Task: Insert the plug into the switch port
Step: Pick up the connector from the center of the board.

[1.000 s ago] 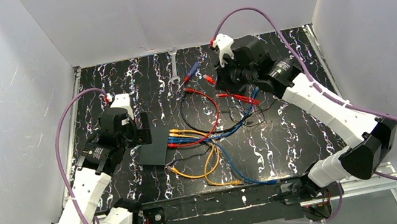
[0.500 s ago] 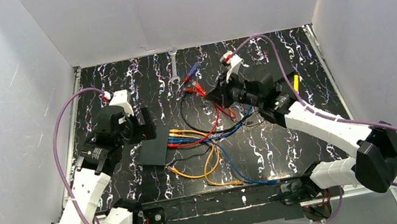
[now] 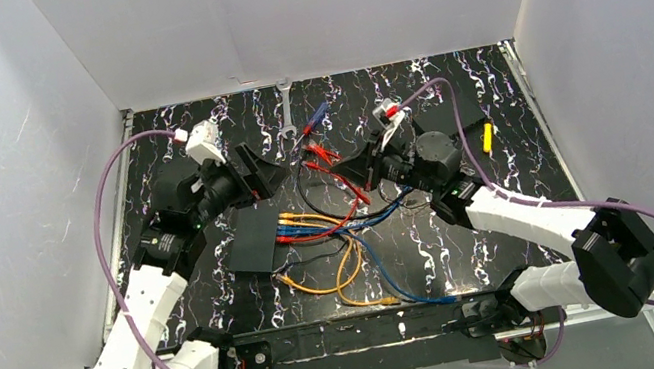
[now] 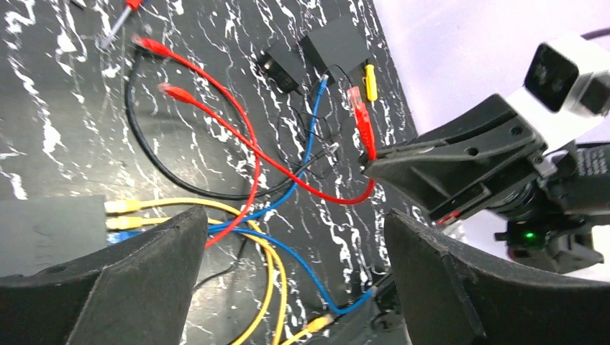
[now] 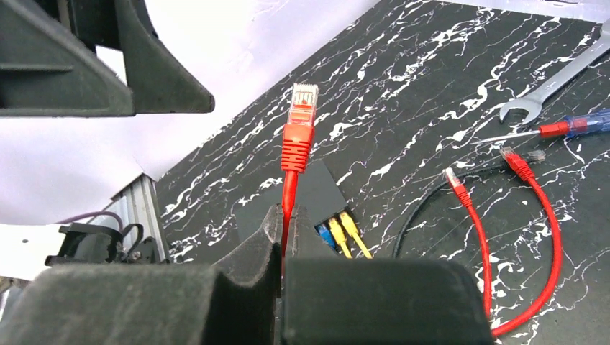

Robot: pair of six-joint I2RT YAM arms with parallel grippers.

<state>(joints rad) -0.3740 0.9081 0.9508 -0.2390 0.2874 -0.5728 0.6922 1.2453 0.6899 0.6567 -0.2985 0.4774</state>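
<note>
The black marbled table [image 3: 473, 230] fills the middle of the top view. The left gripper [image 3: 258, 170] hangs at centre left, its fingers [image 4: 144, 266] spread wide with nothing between them. The right gripper [image 3: 367, 169] sits right of centre, pointing left, its fingers [image 5: 259, 244] pressed together on the red cable [image 5: 289, 190] just below the plug [image 5: 300, 118], which stands upright above them. The switch [image 3: 253, 238] lies flat left of centre, just below the left gripper, with yellow and blue cables [image 3: 332, 234] plugged into its right edge. A wrench [image 3: 288, 110] and a screwdriver [image 3: 316, 117] lie near the top edge.
</note>
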